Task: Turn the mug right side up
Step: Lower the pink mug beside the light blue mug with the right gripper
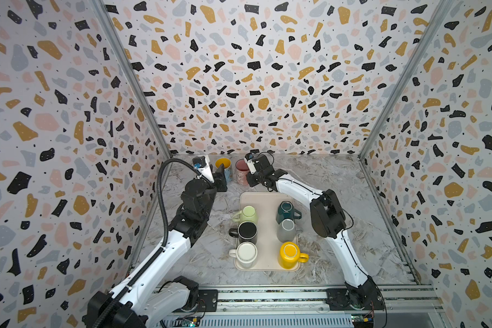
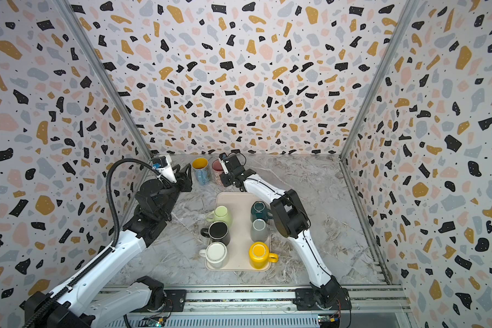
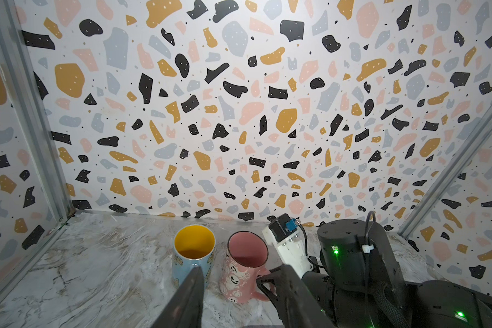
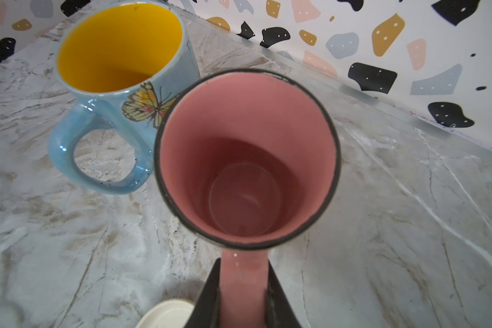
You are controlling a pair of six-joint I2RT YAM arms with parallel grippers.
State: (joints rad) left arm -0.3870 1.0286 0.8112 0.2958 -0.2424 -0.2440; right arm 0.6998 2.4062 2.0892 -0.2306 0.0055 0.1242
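The back wall (image 3: 239,113) runs close behind the pink mug (image 4: 245,159), upright on the worktop (image 4: 409,227) just beside the blue mug (image 4: 120,48); bare marble spreads on my right. The tray (image 1: 267,196) carries six mugs (image 1: 289,251). My right claw (image 4: 243,261) pinches the pink mug's handle (image 4: 240,284); my left claw (image 3: 233,272) stands parted, holding nothing.

The pink mug (image 3: 239,272) had white ghost faces. The blue mug (image 4: 120,56) was yellow inside, with a butterfly picture.

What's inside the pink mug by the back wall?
Empty: the pink mug shows a bare pink bottom in the right wrist view. Its near inner wall is hidden below the rim.
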